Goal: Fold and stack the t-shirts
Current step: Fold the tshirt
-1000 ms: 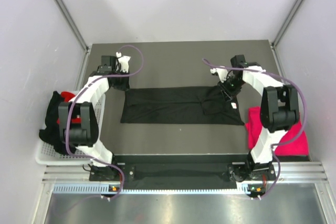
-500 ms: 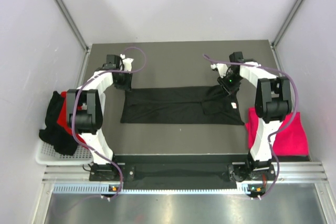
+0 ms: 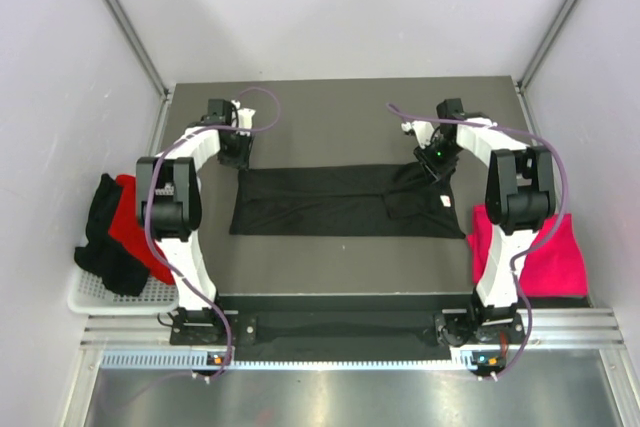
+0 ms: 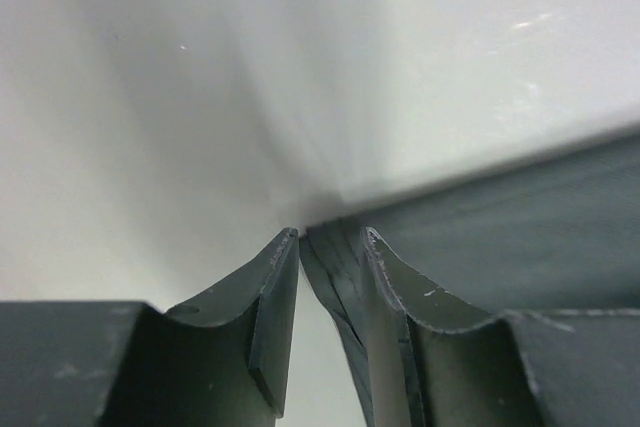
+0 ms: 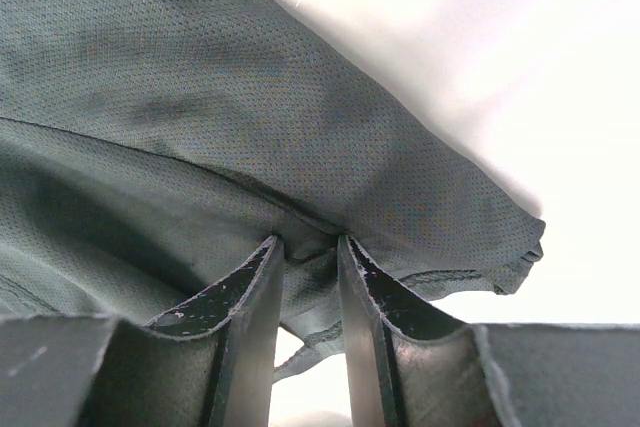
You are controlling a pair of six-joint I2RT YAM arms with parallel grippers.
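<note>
A black t-shirt [image 3: 330,202] lies spread flat across the middle of the table, with a small white tag [image 3: 445,202] near its right end. My left gripper [image 3: 238,154] is at its far left corner. In the left wrist view the left gripper [image 4: 330,235] is closing on a thin fold of the black cloth [image 4: 335,277]. My right gripper [image 3: 437,160] is at the far right edge. In the right wrist view the right gripper [image 5: 307,240] is part open around bunched black cloth [image 5: 250,97]. A pink t-shirt [image 3: 545,257] lies at the right.
A white wire basket [image 3: 85,297] at the left table edge holds a black tee [image 3: 100,237] and a red tee [image 3: 135,227]. Grey walls close in the table at the back and sides. The arm bases stand at the near edge.
My left gripper has come down from behind the shirt onto its far left corner, and the left arm has swung inward off the basket. My right arm's elbow has drawn in, uncovering more of the pink tee.
</note>
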